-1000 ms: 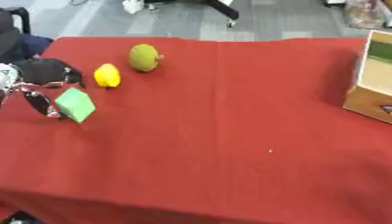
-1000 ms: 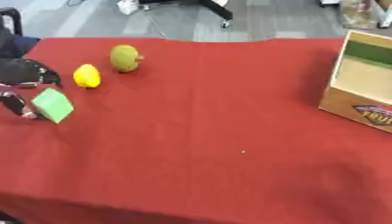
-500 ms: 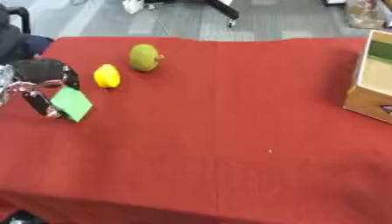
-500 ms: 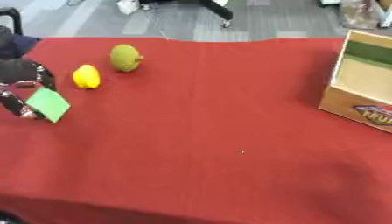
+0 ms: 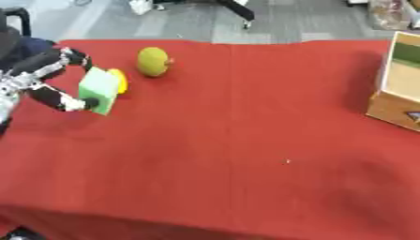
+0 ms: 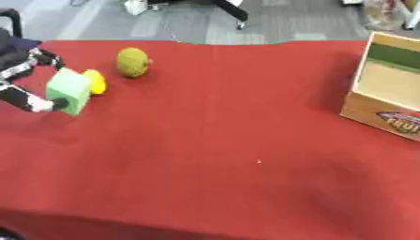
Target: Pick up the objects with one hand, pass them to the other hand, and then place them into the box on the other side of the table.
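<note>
1. At nine o'clock: left hand (image 5: pixel 51 77) pinching green block (image 5: pixel 98 89).
2. Just right, behind: yellow fruit (image 5: pixel 120 80); green fruit (image 5: pixel 153 61) at eleven.
3. At three o'clock: open cardboard box (image 6: pixel 386 96), no contents visible.

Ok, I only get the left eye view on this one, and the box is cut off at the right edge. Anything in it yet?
Observer: The right eye view shows more of the box. The part of its inside that shows holds no object.
Operator: Any marking on it?
Observer: Yes, there is a printed label on its low front wall. It seems to say FRUIT.
</note>
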